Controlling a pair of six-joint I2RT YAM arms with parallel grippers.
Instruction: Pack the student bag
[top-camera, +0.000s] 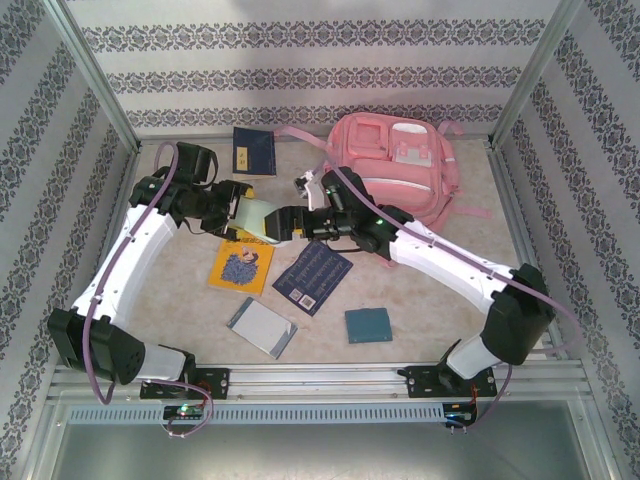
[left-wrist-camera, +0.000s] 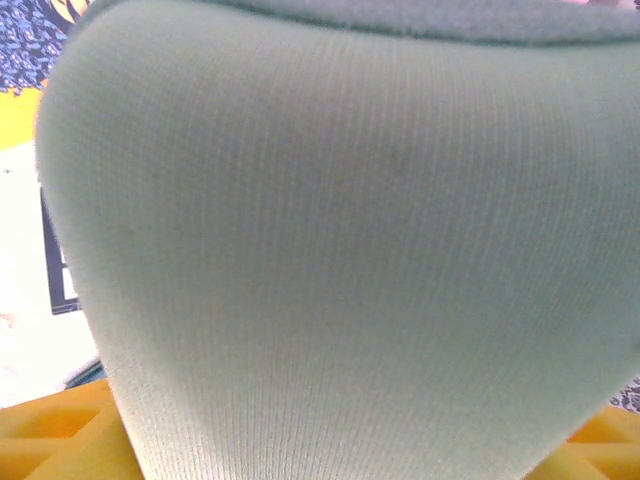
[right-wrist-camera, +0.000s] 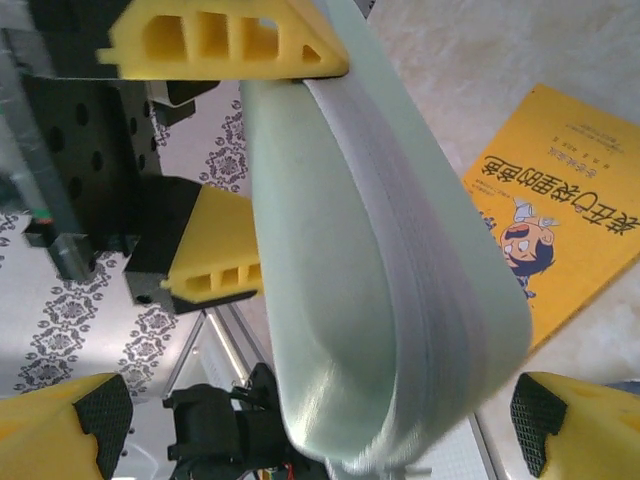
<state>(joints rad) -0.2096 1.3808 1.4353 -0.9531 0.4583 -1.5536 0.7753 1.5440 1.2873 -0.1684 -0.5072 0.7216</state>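
Student bag (top-camera: 396, 165) at the far side of the table (top-camera: 430, 300), right of centre: pink, lying flat with front pockets facing up, one strap trailing off to the left. Near its left front corner, raised above the tabletop, left gripper (top-camera: 243, 212) clamped on a pale green pouch (top-camera: 258, 216), yellow fingers (right-wrist-camera: 225, 40) pressed against it from two sides. Opposite, right gripper (top-camera: 290, 222) with jaws spread wide, fingertips (right-wrist-camera: 565, 425) standing either side of the pouch's lower end, clearly apart from one pad, very near the other, contact there hard to tell. From the left wrist, ribbed green fabric up close. Flat beneath the pouch, a yellow book (top-camera: 240, 265); just right of that, a dark blue patterned book (top-camera: 312, 277); nearer the arm bases, a grey notebook (top-camera: 262, 327) and a small teal book (top-camera: 368, 325); by the far edge, left of the bag, a navy book (top-camera: 255, 150)
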